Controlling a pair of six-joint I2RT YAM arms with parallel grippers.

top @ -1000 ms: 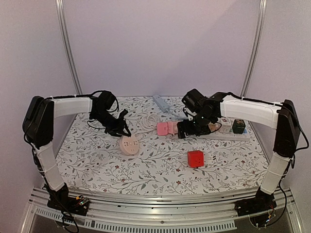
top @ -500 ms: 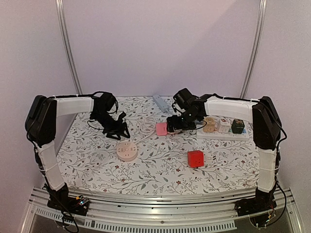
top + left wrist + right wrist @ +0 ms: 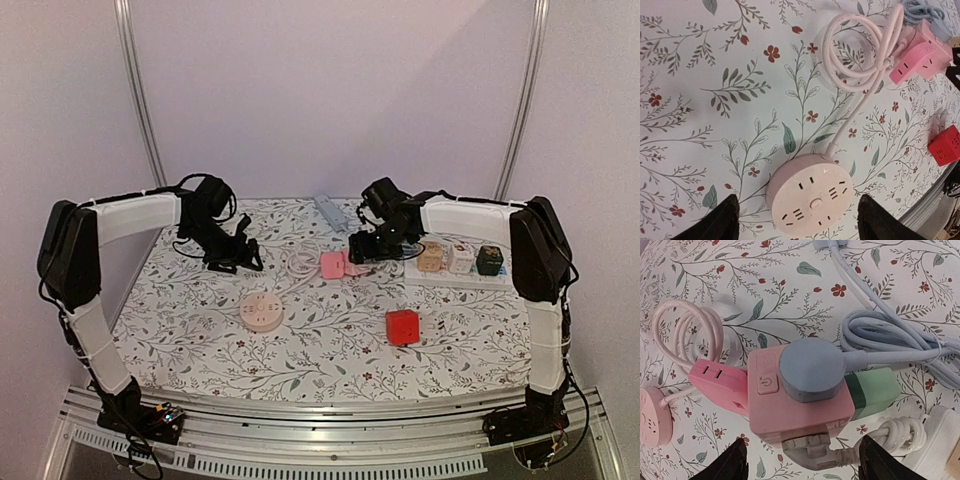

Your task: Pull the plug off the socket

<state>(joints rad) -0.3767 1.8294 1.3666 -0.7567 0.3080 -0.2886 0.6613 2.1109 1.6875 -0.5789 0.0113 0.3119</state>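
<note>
A pink cube socket [image 3: 771, 412] lies at mid-table, also in the top view [image 3: 333, 264]. A round grey-blue plug [image 3: 810, 369] sits in its top face and a green plug [image 3: 875, 390] in its right side. A pink plug [image 3: 715, 380] is on its left and a whitish plug [image 3: 815, 450] on its near side. My right gripper [image 3: 807, 464] is open, its fingertips flanking the whitish plug without touching. A round pink socket [image 3: 810, 200] lies flat on the cloth with its coiled cord [image 3: 860, 50]. My left gripper [image 3: 800, 224] hangs open over it.
A red cube [image 3: 402, 326] sits near the front centre. A white power strip [image 3: 470, 275] at the right carries a beige adapter [image 3: 430, 256], a white one and a dark green one [image 3: 489, 259]. A grey-blue strip [image 3: 328, 208] lies at the back.
My left gripper has opened and let go of the round pink socket, which now lies flat, and has drawn back. My right gripper has moved left over the pink cube socket and narrowed slightly.
</note>
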